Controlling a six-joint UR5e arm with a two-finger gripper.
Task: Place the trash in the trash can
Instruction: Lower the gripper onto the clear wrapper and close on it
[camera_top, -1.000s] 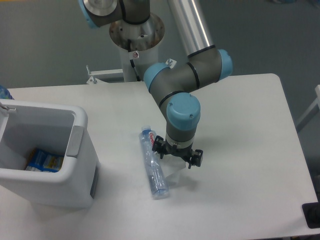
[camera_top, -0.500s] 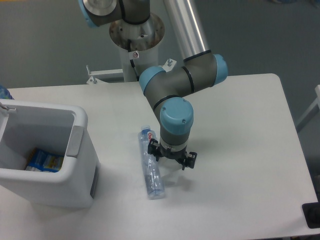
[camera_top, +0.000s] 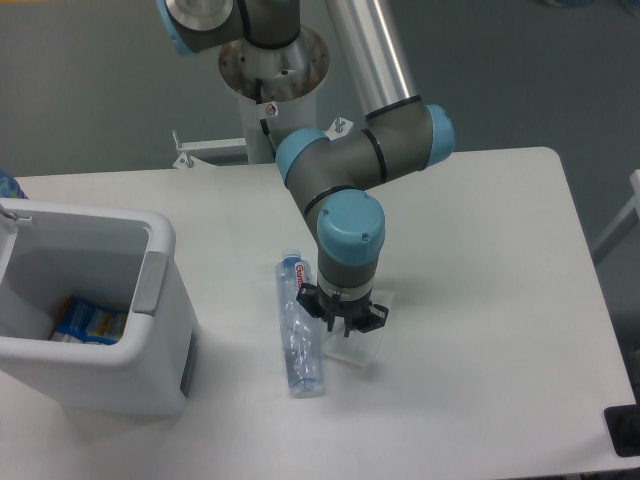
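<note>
White crumpled paper piece (camera_top: 352, 345) is lying just right of the clear plastic water bottle (camera_top: 299, 330), well right of the white boxy trash can (camera_top: 150, 300). Gripper (camera_top: 343, 318) is descending; finger state unclear. Closing should gather paper only.

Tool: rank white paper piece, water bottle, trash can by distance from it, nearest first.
Measured from the tool:
1. White paper piece, directly beneath it; contact can't be told.
2. Water bottle, lying just to its image-left.
3. Trash can, farthest, at the table's image-left edge, with blue packaging inside.
</note>
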